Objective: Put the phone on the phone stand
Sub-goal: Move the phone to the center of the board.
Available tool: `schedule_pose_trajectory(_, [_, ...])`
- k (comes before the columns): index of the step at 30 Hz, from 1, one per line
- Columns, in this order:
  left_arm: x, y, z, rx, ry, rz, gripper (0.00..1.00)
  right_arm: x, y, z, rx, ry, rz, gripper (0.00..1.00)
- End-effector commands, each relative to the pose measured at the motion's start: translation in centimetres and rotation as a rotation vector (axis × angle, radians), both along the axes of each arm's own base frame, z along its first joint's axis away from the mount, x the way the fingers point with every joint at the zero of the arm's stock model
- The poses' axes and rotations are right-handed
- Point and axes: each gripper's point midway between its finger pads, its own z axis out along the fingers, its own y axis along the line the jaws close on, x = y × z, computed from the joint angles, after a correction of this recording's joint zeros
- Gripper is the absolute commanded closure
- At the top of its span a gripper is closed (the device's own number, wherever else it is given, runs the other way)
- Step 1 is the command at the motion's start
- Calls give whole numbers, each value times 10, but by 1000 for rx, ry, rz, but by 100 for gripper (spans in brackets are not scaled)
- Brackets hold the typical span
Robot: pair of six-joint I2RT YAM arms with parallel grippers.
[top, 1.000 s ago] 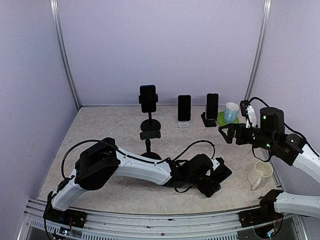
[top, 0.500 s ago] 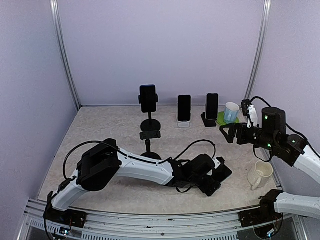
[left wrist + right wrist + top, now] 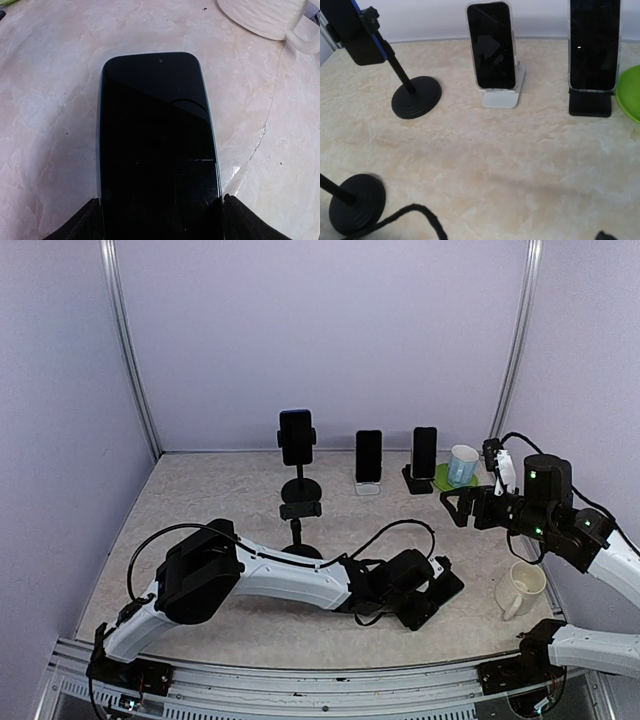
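Item: phone (image 3: 157,140). Lies flat, screen up, on the marbled surface (image 3: 45,80), near and right of centre, just left of a cream mug (image 3: 520,590). Slim black slab, glossy glass face, rounded corners.

Handling, as judged: rigid, fairly light, slick on face and edges. Glass liable to crack or scratch if dropped or dragged. Offers almost no height off the surface, so little room to get under it. Best taken across the width, on the two long edges, near one short end, leaving the rest free to slide into a cradle. Likely to pivot or slip if pinched lightly so far from its middle.

Left gripper (image 3: 430,596): low over the near end of the phone, jaws straddling it, one at each long edge, touching or just beside. Cannot tell whether already pressing.

Right gripper (image 3: 453,508): raised at far right, well apart from the phone, jaws spread wide, holding nothing.

Destination: phone stand (image 3: 300,512), black, short pole on round base, clamp head vacant, far-left of the phone. Stands just near of a taller stand (image 3: 296,437) already carrying a handset. Further right along the far wall: white stand (image 3: 368,487) and black stand (image 3: 419,483), each loaded. Also a blue-and-white mug (image 3: 462,464) on a green coaster (image 3: 442,480).
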Motion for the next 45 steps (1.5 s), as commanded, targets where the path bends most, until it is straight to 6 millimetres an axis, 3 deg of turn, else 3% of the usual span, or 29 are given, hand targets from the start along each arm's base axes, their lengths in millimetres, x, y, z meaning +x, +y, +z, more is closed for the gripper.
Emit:
schedule_pose_trajectory(1, [-12,17,-39,131,32,-27,17,2,-5,8,-1,-31,-16,0])
schedule_pose_trajectory(5, [-17,18,-43,150,39,-37,17,3,-6,8,-2,-34,-18,0])
schedule_pose_trajectory(11, [-23,29,-50,198,42,-40,40,1,-7,9,1,-37,-18,0])
schedule_pose_trajectory(13, [-23,35,-49,199,48,-36,43,1,-6,10,5,-40,-15,0])
schedule_pose_trajectory(18, [-22,52,-30,169,48,-4,50,1,-5,7,8,-36,-6,0])
schedule_pose_trajectory(28, [-20,91,20,69,-20,94,53,-3,6,-8,15,6,54,0])
schedule_pose_trajectory(35, [-35,101,31,37,-37,109,52,-4,9,-12,23,11,69,0])
schedule_pose_trajectory(45, [-45,88,13,62,2,41,27,-5,8,-15,15,12,71,0])
